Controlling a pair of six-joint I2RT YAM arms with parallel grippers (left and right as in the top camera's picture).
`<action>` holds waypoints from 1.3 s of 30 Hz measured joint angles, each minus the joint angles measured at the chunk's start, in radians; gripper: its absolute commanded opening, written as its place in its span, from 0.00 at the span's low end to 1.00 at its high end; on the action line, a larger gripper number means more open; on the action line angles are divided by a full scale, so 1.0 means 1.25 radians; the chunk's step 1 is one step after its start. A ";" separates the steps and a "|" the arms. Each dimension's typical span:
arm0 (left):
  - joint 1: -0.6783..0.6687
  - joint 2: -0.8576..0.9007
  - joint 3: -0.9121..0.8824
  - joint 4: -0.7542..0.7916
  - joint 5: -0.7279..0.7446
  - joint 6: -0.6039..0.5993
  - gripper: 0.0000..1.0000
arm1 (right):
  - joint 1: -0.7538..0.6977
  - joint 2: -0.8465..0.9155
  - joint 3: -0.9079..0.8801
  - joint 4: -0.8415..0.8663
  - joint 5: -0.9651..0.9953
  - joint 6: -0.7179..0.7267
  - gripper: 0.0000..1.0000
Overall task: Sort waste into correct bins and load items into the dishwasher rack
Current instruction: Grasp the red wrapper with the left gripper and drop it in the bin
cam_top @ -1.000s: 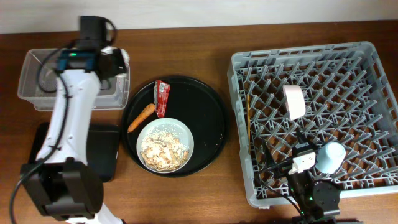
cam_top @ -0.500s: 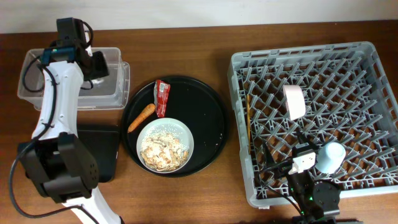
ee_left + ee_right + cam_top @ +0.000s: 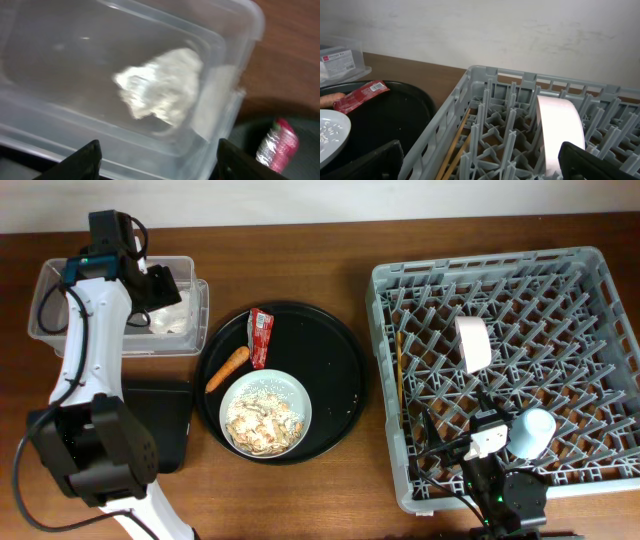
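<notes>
Table (image 3: 300, 505): brown wood.
Round black tray (image 3: 342, 350): on the table.
Clear tub (image 3: 170, 346): left of that tray, farther back.
Shallow black tray (image 3: 165, 420): left of it, nearer, just beside.
Dishwasher rack (image 3: 390, 280): right of it, close.

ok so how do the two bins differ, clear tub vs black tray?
Material: the clear tub is see-through plastic; the black tray is opaque.
Depth: the tub has tall walls; the tray looks shallow.
Contents: the tub holds the crumpled white tissue; no waste shows in the tray's visible part, but the left arm hides some.
Shared: both rectangular, similar in size, left of the round black tray.
</notes>
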 measured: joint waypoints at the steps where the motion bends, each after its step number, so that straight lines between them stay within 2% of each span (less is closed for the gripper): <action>1: -0.012 -0.014 0.005 -0.035 0.070 0.042 0.70 | 0.000 0.000 0.000 0.000 0.000 0.001 0.98; 3: -0.073 -0.047 0.012 -0.092 0.111 0.083 0.71 | 0.000 0.000 0.000 0.000 0.000 0.000 0.98; 5: -0.179 -0.062 0.008 -0.106 0.105 0.105 0.72 | 0.000 0.000 0.000 0.000 0.000 0.001 0.98; 9: -0.325 -0.038 -0.095 -0.003 -0.007 0.099 0.76 | 0.000 0.000 0.000 0.000 0.000 0.000 0.98; 12: -0.329 0.041 -0.117 0.096 -0.066 0.078 0.75 | 0.000 0.000 0.000 0.000 0.000 0.000 0.98; 16: -0.320 0.154 -0.127 0.115 -0.075 0.066 0.72 | 0.000 0.000 0.000 0.000 0.000 0.001 0.98; 17: -0.319 0.163 -0.129 0.123 -0.075 0.066 0.66 | 0.000 0.000 0.000 0.000 0.000 0.000 0.98; 18: -0.319 0.172 -0.130 0.139 -0.075 0.065 0.53 | 0.000 0.000 0.000 0.000 0.000 0.000 0.98; 19: -0.318 0.172 -0.130 0.151 -0.075 0.061 0.47 | 0.000 0.000 0.000 0.000 0.000 0.000 0.98; 21: -0.314 0.172 -0.130 0.161 -0.069 0.060 0.00 | 0.000 0.000 0.000 0.000 0.000 0.000 0.98; 23: -0.313 0.172 -0.130 0.155 -0.053 0.057 0.00 | 0.000 0.000 0.000 0.000 0.000 0.000 0.98; 25: -0.313 0.172 -0.089 0.078 -0.047 0.058 0.00 | 0.000 0.000 0.000 0.000 0.000 0.001 0.98; 28: -0.289 0.168 0.090 -0.093 -0.041 0.048 0.00 | 0.000 0.000 0.000 0.000 0.000 0.001 0.98; 30: -0.236 0.143 0.205 -0.166 -0.045 0.038 0.00 | 0.000 0.000 0.000 0.000 0.000 0.001 0.98; 34: -0.082 0.095 0.249 -0.143 -0.058 -0.038 0.00 | 0.000 0.000 0.000 0.000 0.000 0.000 0.98; 35: -0.053 0.099 0.248 -0.121 -0.061 -0.049 0.09 | 0.000 0.000 0.000 0.000 0.000 0.000 0.98; 36: -0.024 0.108 0.249 -0.098 -0.063 -0.061 0.58 | 0.000 0.000 0.000 0.000 0.000 0.001 0.98; 37: -0.009 0.122 0.248 -0.091 -0.063 -0.069 0.74 | 0.000 0.000 0.000 0.000 0.000 0.001 0.98; 39: -0.006 0.146 0.248 -0.094 -0.060 -0.072 0.77 | 0.000 0.000 0.000 0.000 0.000 0.001 0.98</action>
